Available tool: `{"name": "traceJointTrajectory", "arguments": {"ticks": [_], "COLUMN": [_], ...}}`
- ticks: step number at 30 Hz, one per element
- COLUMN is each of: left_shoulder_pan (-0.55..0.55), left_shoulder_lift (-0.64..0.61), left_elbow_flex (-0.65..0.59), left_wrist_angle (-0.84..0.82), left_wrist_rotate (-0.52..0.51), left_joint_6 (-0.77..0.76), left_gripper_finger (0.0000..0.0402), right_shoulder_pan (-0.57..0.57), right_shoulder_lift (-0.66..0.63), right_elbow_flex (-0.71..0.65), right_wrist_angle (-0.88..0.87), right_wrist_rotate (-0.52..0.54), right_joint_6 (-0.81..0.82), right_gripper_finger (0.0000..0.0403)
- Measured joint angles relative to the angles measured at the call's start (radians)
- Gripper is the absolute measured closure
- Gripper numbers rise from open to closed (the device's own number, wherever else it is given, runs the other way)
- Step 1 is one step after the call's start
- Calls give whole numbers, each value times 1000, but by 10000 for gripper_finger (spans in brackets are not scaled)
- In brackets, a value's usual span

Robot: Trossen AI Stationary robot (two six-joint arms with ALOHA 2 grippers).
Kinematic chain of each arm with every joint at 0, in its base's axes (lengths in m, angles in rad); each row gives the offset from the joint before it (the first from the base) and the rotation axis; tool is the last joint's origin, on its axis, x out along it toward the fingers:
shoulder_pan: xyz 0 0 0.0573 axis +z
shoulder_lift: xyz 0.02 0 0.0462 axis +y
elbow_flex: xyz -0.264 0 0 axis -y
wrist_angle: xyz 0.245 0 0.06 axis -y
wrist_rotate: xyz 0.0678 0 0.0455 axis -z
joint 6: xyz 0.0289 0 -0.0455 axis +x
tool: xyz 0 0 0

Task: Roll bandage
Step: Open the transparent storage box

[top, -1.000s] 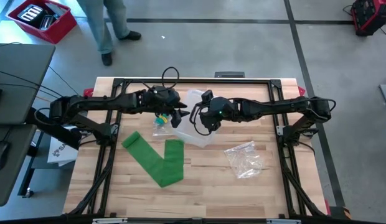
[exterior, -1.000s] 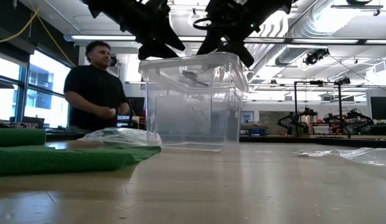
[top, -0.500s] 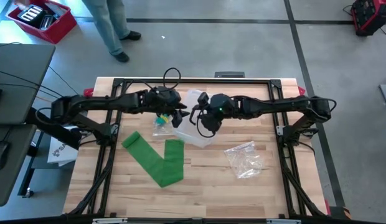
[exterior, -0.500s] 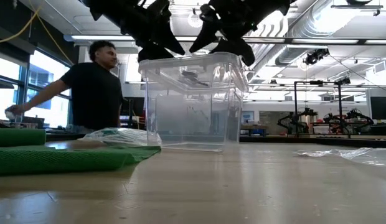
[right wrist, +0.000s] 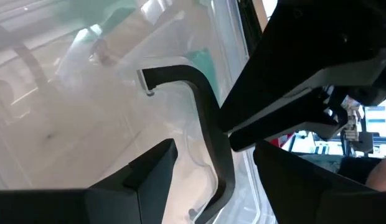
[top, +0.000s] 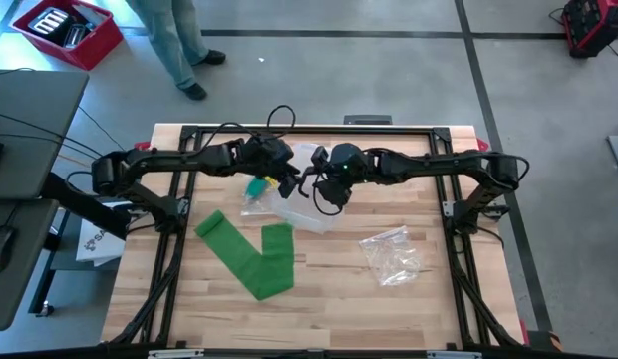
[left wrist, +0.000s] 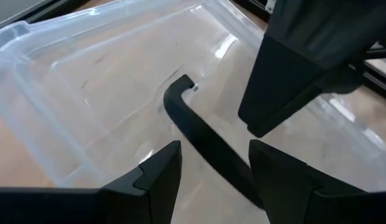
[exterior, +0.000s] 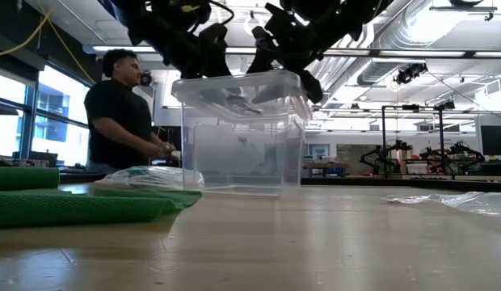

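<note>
A green bandage (top: 251, 254) lies unrolled in a V on the table's near left; it also shows in the low view (exterior: 73, 206). A clear plastic box (top: 311, 211) with a lid and a black handle (left wrist: 202, 140) stands at the table's middle. My left gripper (left wrist: 211, 165) and my right gripper (right wrist: 211, 168) are both open just above the lid, facing each other. The handle (right wrist: 202, 106) runs between each gripper's fingers. In the low view the left gripper (exterior: 204, 58) and the right gripper (exterior: 276, 58) hang over the box's top. My left gripper's fingers stand on either side of the lid's black handle (left wrist: 233, 174), coming from above at a slant; whether they touch it I cannot tell. My right gripper's fingers stand on either side of the same handle (right wrist: 219, 171) from the opposite side; whether they touch it I cannot tell.
A clear bag with a yellow and green item (top: 257, 192) lies left of the box. A crumpled clear bag (top: 391, 254) lies at the near right. A person (exterior: 125, 121) stands beyond the table's far left. A red crate (top: 68, 30) sits on the floor.
Both grippers have come lower over the lid. The clear box has slid slightly toward the table's left while staying upright on the table. The person behind the table has shifted about.
</note>
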Motion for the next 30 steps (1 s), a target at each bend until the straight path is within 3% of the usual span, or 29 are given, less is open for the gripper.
{"name": "traceJointTrajectory", "arguments": {"ticks": [7,11,14,23,30], "left_shoulder_pan": [2,2,5,11,-1], "left_shoulder_lift": [-28,-43,-23,55,62], "left_elbow_flex": [38,135,152,158,175], "left_wrist_angle": [-34,-246,-310,-304,-270], "left_wrist_rotate": [4,-106,-168,-132,-100], "left_joint_6": [-18,24,42,56,79], "left_gripper_finger": [218,224,241,304,325], "right_shoulder_pan": [0,0,0,0,0], "right_shoulder_lift": [5,5,5,6,5], "right_elbow_flex": [0,0,0,-2,-2], "right_wrist_angle": [13,14,18,28,31], "right_wrist_rotate": [17,29,30,38,38], "right_joint_6": [51,56,56,57,60], "right_gripper_finger": [183,183,183,183,183]}}
